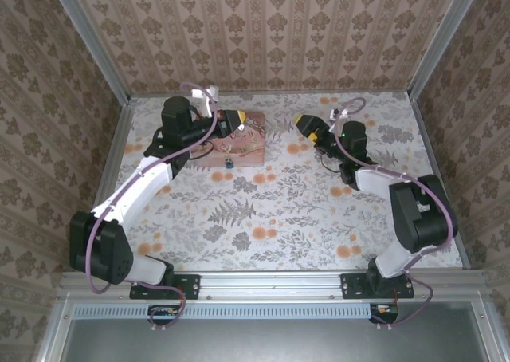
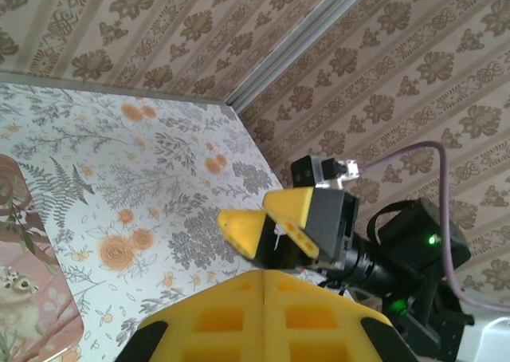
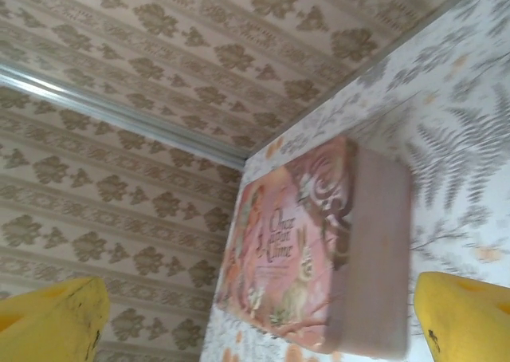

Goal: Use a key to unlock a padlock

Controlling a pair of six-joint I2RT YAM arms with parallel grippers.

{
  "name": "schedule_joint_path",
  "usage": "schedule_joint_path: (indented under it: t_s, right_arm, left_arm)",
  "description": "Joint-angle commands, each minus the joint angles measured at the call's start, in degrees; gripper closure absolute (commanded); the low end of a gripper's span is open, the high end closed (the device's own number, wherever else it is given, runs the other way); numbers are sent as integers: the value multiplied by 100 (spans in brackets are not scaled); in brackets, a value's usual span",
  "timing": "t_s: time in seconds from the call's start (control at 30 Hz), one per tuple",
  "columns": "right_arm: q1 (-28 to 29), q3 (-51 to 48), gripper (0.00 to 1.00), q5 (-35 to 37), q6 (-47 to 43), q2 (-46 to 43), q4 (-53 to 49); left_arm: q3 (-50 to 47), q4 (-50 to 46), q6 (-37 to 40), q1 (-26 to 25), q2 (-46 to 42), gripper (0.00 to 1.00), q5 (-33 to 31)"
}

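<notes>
The padlock (image 1: 229, 163) is a tiny dark-blue speck at the front edge of the pink picture tin (image 1: 239, 147). The key is pinched at the tips of my left gripper's fingers. My left gripper (image 1: 231, 123) hovers over the tin's back edge. In the left wrist view its yellow fingers (image 2: 265, 276) meet along a closed seam. My right gripper (image 1: 307, 128) hangs to the right of the tin, pointing at it. Its fingers (image 3: 56, 322) stand wide apart at the frame's sides, with the tin (image 3: 303, 250) between them in the distance. The left wrist view shows that right gripper (image 2: 263, 218) facing it.
The floral tablecloth (image 1: 279, 210) covers the table, enclosed by patterned walls (image 1: 263, 27) at the back and both sides. A corner of the tin (image 2: 24, 282) shows at the left in the left wrist view. Both arms' cables loop near the back wall.
</notes>
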Motion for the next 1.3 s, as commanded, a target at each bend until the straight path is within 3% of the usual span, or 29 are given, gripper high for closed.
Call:
schedule_joint_path:
  t_s: [0.0,0.1,0.2,0.3,0.4,0.43,0.53,0.63,0.83,1.07,1.27]
  right_arm:
    - [402,275,3,-115,646,349,1357]
    - [772,531,8,-102,1003,684,1873]
    - [970,752,0,-5,1104,817,1760]
    - [1011,1024,0,109,908,658,544]
    - [1009,1105,1,675,998,344,-674]
    - [979,979,1,865,1268,303,-625]
    - [866,891,0,380,1422,804,1006]
    - [1040,849,0,519,1239,1163,1880]
    - [1451,849,3,784,884,1011,2018]
    - [1614,628,26,878,1285,949,2991]
    - [1685,373,32,957,1142,631,2978]
  left_arm:
    - [167,343,66,53,-64,100,-196]
    - [93,577,-93,46,-75,100,-288]
    - [52,744,-248,47,-79,100,-341]
    - [48,778,-308,44,-90,100,-354]
    - [84,804,-336,46,-99,100,-363]
    - [97,812,-350,52,-95,100,-366]
    - [129,912,-421,44,-50,100,-367]
    - [152,1005,-528,44,15,100,-343]
    - [-20,1233,-730,44,-1,100,-468]
    - [-514,2073,-1595,53,26,100,-678]
    - [-916,2731,-2232,58,61,100,-682]
